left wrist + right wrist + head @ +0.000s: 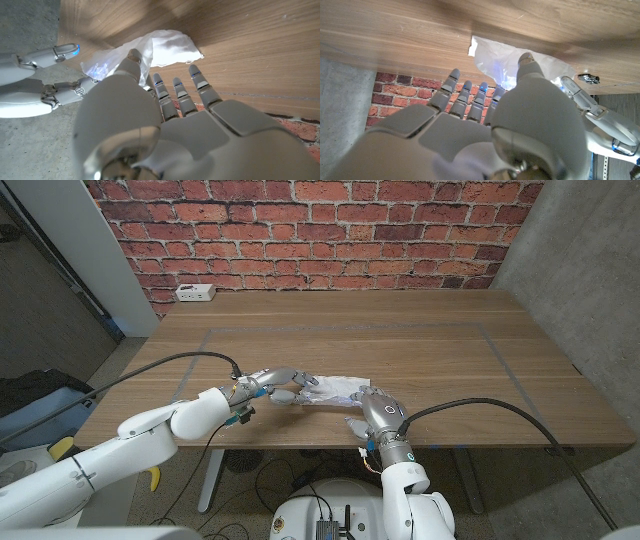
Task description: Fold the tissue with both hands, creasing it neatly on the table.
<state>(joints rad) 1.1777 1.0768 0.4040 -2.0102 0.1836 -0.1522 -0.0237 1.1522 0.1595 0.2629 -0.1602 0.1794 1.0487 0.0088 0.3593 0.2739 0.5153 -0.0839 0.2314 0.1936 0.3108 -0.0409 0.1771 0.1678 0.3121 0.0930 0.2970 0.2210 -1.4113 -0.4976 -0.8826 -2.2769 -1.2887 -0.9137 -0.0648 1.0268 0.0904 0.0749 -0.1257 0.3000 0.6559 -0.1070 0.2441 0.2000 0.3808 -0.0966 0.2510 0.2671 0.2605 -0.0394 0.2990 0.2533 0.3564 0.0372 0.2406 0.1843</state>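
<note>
At the near middle of the table [420, 340], the tissue [335, 389] is met from both sides. On the left hand [268, 387], the fingers [285, 375] are seen stretched out long and slightly apart, the tissue's left end pinched between them and the thumb. From the left wrist view the same fingers [197, 80] are shown holding the crumpled white tissue [167, 47], with the thumb tip against its folds. On the right hand [378, 410], the fingers [465, 95] are extended side by side, and the thumb is seen by the tissue [505, 60] in the right wrist view; whether there is any hold on it cannot be told. The right hand is placed over the tissue's right end, just inside the near table edge.

The tissue is seen lying rumpled rather than flat, between the two hands, within a faint rectangular outline [495, 350] marked on the wood. Well apart, at the far left corner, a white power strip [193, 292] is set before the brick wall [320, 230].
</note>
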